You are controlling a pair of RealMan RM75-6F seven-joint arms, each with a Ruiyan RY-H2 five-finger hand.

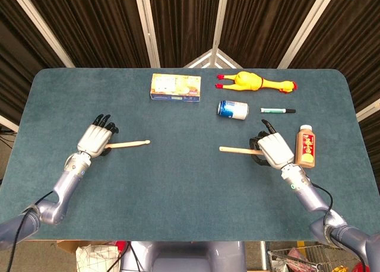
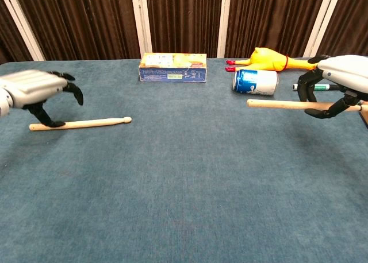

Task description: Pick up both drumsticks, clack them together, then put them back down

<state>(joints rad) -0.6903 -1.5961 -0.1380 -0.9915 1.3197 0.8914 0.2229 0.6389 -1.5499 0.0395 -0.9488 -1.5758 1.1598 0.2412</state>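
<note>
The left drumstick (image 1: 129, 144) (image 2: 80, 123) lies flat on the blue table (image 1: 178, 189), tip pointing right. My left hand (image 1: 95, 139) (image 2: 35, 91) hovers over its butt end with the fingers lifted and spread apart; it looks blurred in the chest view, and only the thumb reaches down beside the stick. My right hand (image 1: 273, 148) (image 2: 340, 86) grips the other drumstick (image 1: 236, 150) (image 2: 282, 104) near its tip. That stick is level, held a little above the table, and its butt end points left.
At the back stand a yellow-and-blue box (image 1: 175, 87), a rubber chicken (image 1: 255, 81), a blue can on its side (image 1: 232, 109) and a marker (image 1: 278, 110). A brown bottle (image 1: 306, 146) lies just right of my right hand.
</note>
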